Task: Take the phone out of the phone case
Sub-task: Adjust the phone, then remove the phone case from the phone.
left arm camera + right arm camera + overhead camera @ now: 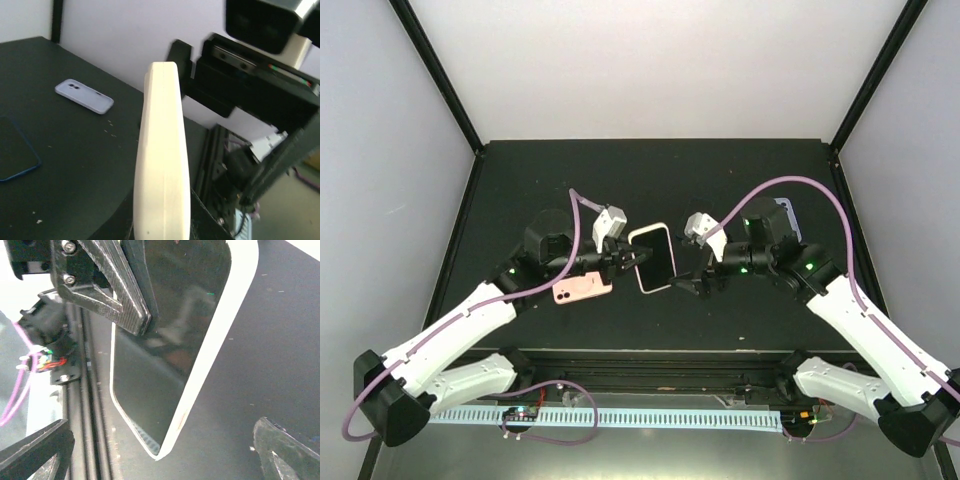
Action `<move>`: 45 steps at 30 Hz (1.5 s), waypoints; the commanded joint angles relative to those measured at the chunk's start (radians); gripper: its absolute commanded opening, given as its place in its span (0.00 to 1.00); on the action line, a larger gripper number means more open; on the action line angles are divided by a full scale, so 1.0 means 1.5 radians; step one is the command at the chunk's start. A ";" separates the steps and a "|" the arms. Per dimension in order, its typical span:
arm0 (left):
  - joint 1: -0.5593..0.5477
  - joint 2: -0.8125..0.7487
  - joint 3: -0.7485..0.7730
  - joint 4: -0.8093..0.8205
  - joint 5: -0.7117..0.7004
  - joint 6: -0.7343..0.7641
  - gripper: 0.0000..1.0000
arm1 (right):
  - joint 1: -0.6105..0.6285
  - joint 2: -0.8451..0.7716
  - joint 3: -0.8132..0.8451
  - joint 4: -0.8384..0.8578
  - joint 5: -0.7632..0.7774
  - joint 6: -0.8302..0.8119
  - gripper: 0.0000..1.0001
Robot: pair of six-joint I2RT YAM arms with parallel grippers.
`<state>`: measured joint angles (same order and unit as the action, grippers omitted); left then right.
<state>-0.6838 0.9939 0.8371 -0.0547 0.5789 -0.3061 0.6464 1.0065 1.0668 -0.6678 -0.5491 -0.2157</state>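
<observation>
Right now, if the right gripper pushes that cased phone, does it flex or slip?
The cased phone is likely rigid: its edge looks straight in the left wrist view. The glossy screen shows reflections, so it is probably slippery; the white case rim should grip better. Only the left gripper clamps it, so it may pivot.

The top external camera sits high behind the 2 arm bases point(390, 405) and looks down and forward over the whole table point(520, 180). It is far enough off to frame both arms, with the left fingers point(620, 262) and right fingers point(690, 283) near mid-table. The left wrist camera looks out along the left fingers from very near and meets the phone case point(162, 150) edge-on, with the right arm point(260, 65) beyond the fingertips. The right wrist camera faces the opposite way, equally close, and sees the case's screen side between the right fingers, with 1 left finger on the glass. All 3 views share the phone case.
</observation>
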 commanded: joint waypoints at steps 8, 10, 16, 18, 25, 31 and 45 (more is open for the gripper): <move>0.002 -0.052 0.038 -0.038 0.166 0.129 0.02 | -0.005 0.013 0.002 -0.060 -0.214 -0.102 0.90; 0.003 -0.050 0.054 -0.054 0.178 0.139 0.02 | -0.005 0.017 0.004 -0.079 -0.240 -0.139 0.88; 0.008 -0.054 0.053 -0.062 0.196 0.171 0.02 | -0.003 0.034 0.008 -0.140 -0.294 -0.263 0.78; 0.017 -0.059 0.033 -0.036 0.210 0.163 0.01 | -0.003 0.042 0.006 -0.142 -0.282 -0.291 0.75; 0.063 -0.058 -0.017 0.073 0.292 0.078 0.02 | 0.010 0.063 0.011 -0.133 -0.268 -0.331 0.60; 0.080 -0.044 -0.031 0.133 0.342 0.022 0.02 | 0.029 0.064 -0.004 -0.114 -0.252 -0.332 0.52; 0.086 -0.017 -0.033 0.160 0.389 -0.020 0.02 | 0.040 0.044 -0.032 -0.111 -0.245 -0.347 0.36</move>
<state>-0.5636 0.9691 0.7753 0.1066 1.1145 -0.3168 0.6960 1.0939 1.0351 -0.8490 -0.9192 -0.7074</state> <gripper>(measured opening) 0.115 0.374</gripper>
